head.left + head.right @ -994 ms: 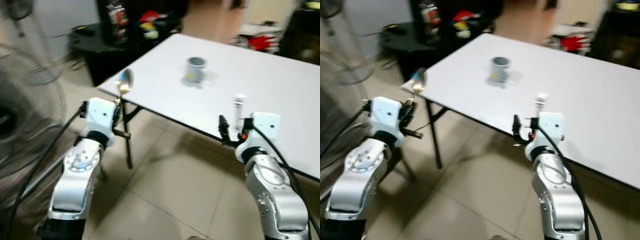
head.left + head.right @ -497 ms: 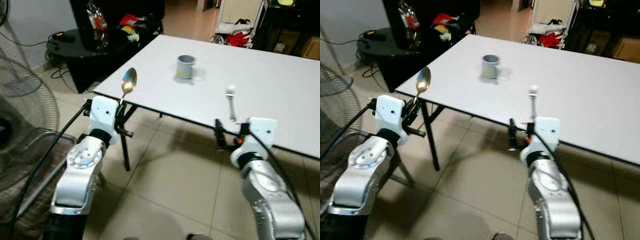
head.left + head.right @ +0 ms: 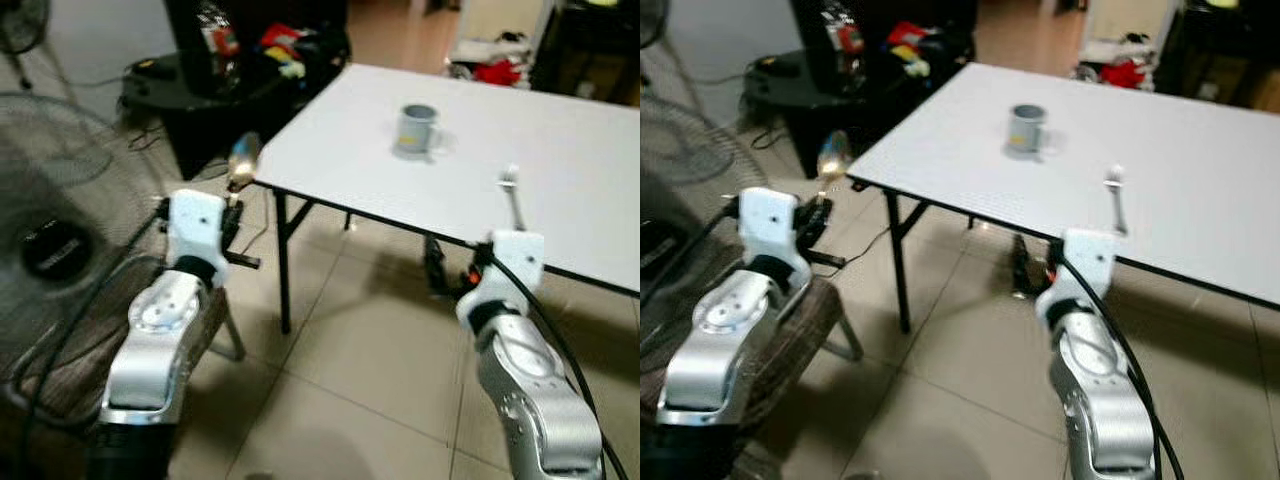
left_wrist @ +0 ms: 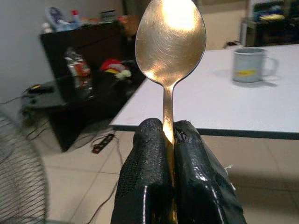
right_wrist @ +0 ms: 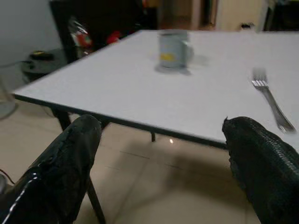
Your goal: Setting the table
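Gold spoon (image 4: pixel 170 51) upright, clamped in left gripper (image 4: pixel 174 135) short of the table (image 3: pixel 560 170) edge.
Right gripper (image 5: pixel 161 154) spread apart before the edge; fork (image 5: pixel 271 100) beyond.

Two silver arms are seen, each built of rounded, glossy metal segments joined by circular joints with small screws. Each arm is capped by a white, boxy wrist housing. Black cables are run along the outside of both arms. The left end effector (image 4: pixel 170 140) is formed of two long black fingers (image 4: pixel 147 172) with a rough, rubbery texture. The right end effector (image 5: pixel 161 154) is made of the same black fingers (image 5: pixel 70 158), faintly ribbed and shiny at the edges.
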Tool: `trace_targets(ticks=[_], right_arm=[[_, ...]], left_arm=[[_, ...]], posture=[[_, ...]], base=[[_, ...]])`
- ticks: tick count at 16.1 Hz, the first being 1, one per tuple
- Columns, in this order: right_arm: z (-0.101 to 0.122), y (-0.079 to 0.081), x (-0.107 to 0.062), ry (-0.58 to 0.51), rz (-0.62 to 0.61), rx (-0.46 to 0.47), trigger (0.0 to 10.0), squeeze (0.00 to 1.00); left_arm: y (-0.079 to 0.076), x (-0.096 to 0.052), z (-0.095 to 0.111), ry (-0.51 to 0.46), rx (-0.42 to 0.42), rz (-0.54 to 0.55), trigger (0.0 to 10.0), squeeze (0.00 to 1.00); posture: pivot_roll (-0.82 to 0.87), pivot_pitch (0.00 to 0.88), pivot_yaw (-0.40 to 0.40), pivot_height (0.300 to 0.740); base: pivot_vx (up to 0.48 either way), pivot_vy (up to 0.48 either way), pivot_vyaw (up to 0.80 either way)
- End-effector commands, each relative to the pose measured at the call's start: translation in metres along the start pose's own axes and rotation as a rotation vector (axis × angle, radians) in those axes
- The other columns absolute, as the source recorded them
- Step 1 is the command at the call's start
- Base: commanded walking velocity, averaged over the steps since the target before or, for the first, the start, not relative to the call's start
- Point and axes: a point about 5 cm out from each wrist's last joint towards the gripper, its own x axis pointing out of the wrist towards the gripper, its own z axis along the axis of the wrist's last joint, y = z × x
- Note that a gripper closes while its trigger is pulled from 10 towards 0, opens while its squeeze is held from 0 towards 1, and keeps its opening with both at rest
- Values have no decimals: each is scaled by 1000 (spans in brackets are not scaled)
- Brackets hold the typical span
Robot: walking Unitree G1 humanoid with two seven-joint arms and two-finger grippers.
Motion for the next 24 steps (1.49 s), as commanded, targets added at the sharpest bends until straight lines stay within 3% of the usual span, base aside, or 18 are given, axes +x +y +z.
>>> trace_targets(ticks=[1,5,8,24], right_arm=[[1,-2,1,-7,-1,-9,10000,0],[4,1,4,-11,35,-17,10000,0],[5,7,7,-15,97,-38,10000,0],[5,9,10,-10,127,-71,10000,0]], left_arm=[[-4,1,3,-22,-8,-25,10000,0],[-9,-1,4,-20,-39,-41,10000,0],[-3,-3,-1,-8,-50,-11,10000,0],[-2,2,0,-7,-54,-40,10000,0]], posture=[[52,0,40,740],[65,0,21,740],[74,0,12,740],[60,0,19,740]], base=[[0,0,0],[217,0,0],[359,0,0],[376,0,0]])
